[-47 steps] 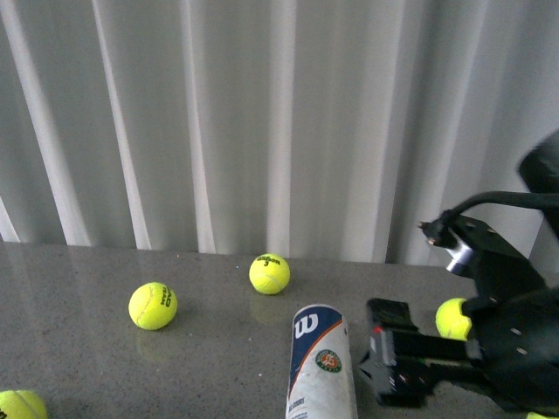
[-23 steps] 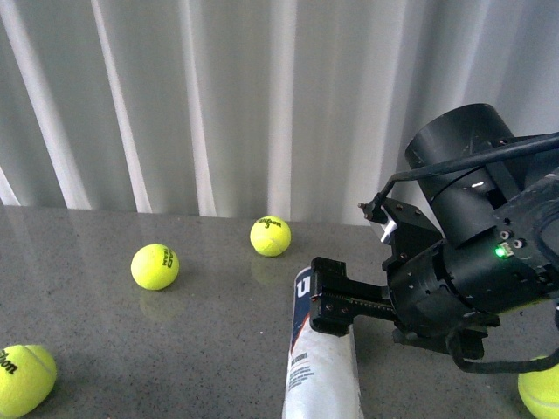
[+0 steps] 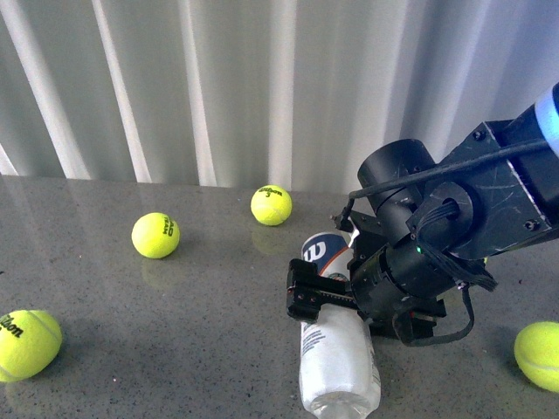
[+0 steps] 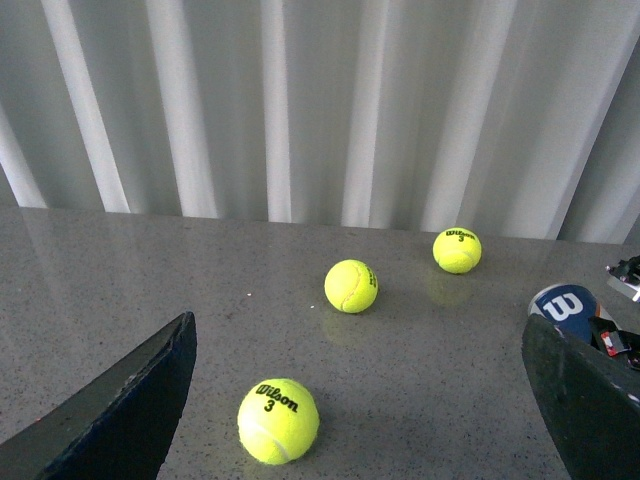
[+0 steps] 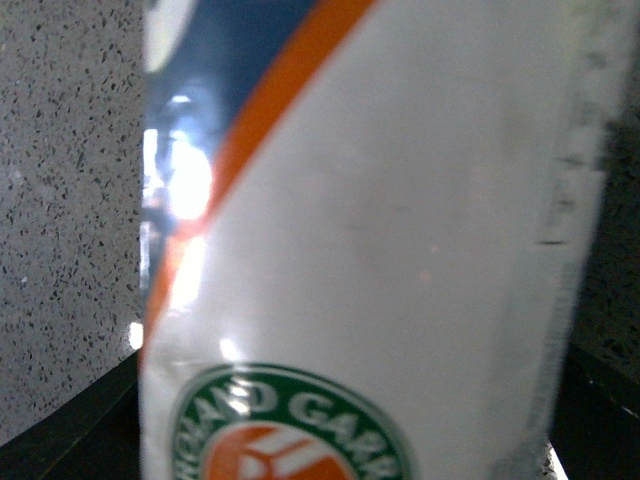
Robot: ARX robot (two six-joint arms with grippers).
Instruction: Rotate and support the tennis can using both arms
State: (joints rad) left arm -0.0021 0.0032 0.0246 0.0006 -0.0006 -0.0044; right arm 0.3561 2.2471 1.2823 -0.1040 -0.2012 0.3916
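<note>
One grey speckled table [image 3: 218, 349] carries every item. The right arm [image 3: 472, 201] reaches in from the right and down onto the can [image 3: 341, 367].

The can lies on its side near the table's front. Its logo end points away from the robot and its clear end points toward it.

The right gripper [image 3: 316, 297] sits across the can's middle. The right wrist view shows a finger [image 5: 60, 430] on each side of the label. Whether they press on it cannot be told.

The left gripper [image 4: 357, 330] is spread wide and holds nothing. It is well apart from the can and faces the can's logo end.

Five balls [image 3: 155, 235] lie loose on the table, none touching the can.

Handling, as judged:
- The can is probably light, with a thin wall that flexes under a hard squeeze.
- Its surface looks smooth and round, so it may roll or slip.
- Grip mid-body across the diameter with moderate force.
- Support near one end with the other gripper while rotating.
</note>
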